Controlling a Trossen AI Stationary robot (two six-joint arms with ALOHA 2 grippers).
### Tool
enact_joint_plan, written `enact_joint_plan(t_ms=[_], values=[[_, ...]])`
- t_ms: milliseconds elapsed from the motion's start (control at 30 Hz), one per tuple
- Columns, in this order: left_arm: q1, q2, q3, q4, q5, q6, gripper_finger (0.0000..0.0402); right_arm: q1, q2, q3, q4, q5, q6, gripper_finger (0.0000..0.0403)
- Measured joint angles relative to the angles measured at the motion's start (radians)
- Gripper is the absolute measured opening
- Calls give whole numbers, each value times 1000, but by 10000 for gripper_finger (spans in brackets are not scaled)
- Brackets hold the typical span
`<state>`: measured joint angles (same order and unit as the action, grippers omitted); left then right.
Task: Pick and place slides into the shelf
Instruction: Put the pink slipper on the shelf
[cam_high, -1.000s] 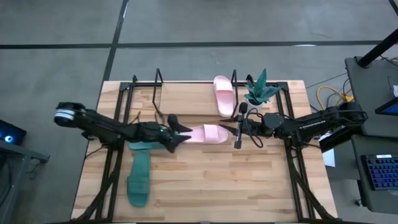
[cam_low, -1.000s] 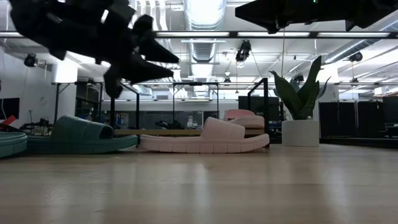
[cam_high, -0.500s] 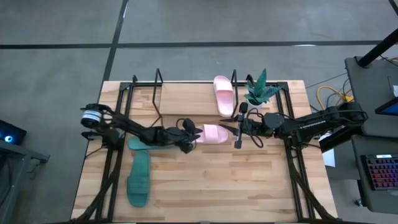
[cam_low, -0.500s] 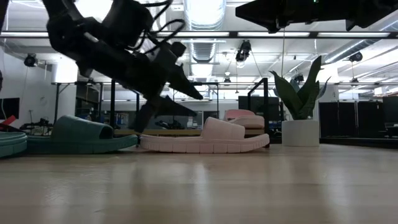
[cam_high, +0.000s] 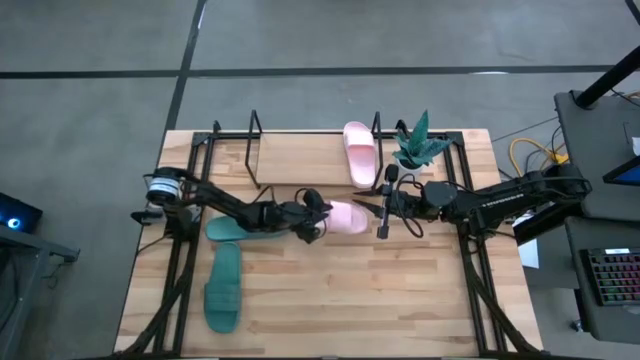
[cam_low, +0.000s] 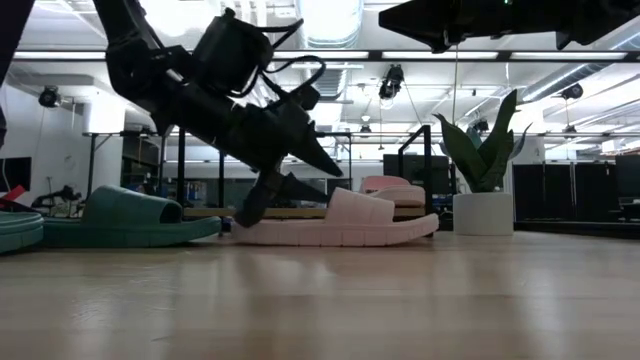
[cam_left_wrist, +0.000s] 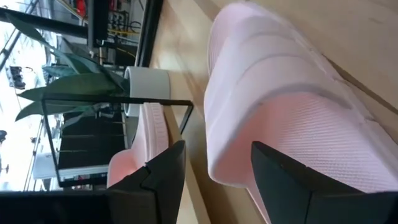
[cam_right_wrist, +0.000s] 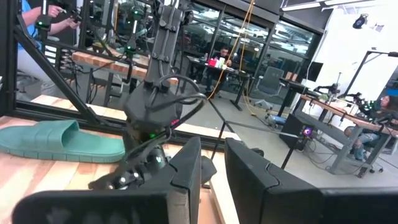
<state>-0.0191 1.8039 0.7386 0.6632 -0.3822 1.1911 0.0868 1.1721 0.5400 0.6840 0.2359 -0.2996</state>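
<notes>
The left claw (cam_high: 318, 213) has swept rightward across the light wooden surface (cam_high: 400, 300) and dropped onto the heel end of the pale pink rubbery slide (cam_high: 345, 216) lying near the middle; a second ago it hovered higher and farther left, over the dark green slide (cam_high: 232, 229). Its fingers are partly open, straddling the pink slide's end in the left wrist view without closing on it, so the grasp looks about to begin rather than done. The slide itself appears to have shifted slightly to the right. The second pink slide (cam_high: 359, 153) already rests in the low black metal-rod shelf (cam_high: 253, 133) at the far edge, beside a potted green plant (cam_high: 415, 145). Another dark green slide (cam_high: 223, 288) lies near left, untouched. The right claw (cam_high: 383, 208) waits just right of the pink slide, unmoved, fingers parted and empty.
</notes>
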Motion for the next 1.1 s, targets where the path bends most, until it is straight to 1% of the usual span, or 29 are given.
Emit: enact_joint_plan(t_ms=[200,467,533,700,767,900,1000,1100], values=[[7,39,28,1,8,5,168,0,0,0,-1,0,0,63],[4,42,32,1,21,62,168,0,0,0,-7,0,0,63],[4,40,33,1,59,81,168,0,0,0,-7,0,-6,63],[4,40,33,1,207,100,168,0,0,0,-7,0,-15,63],[4,40,33,1,230,100,168,0,0,0,-7,0,-15,63],[5,39,34,2,232,100,168,0,0,0,-7,0,-15,63],[4,39,46,2,232,100,156,0,0,0,-7,0,-15,63],[4,40,57,1,232,99,127,0,0,0,-7,0,-15,63]])
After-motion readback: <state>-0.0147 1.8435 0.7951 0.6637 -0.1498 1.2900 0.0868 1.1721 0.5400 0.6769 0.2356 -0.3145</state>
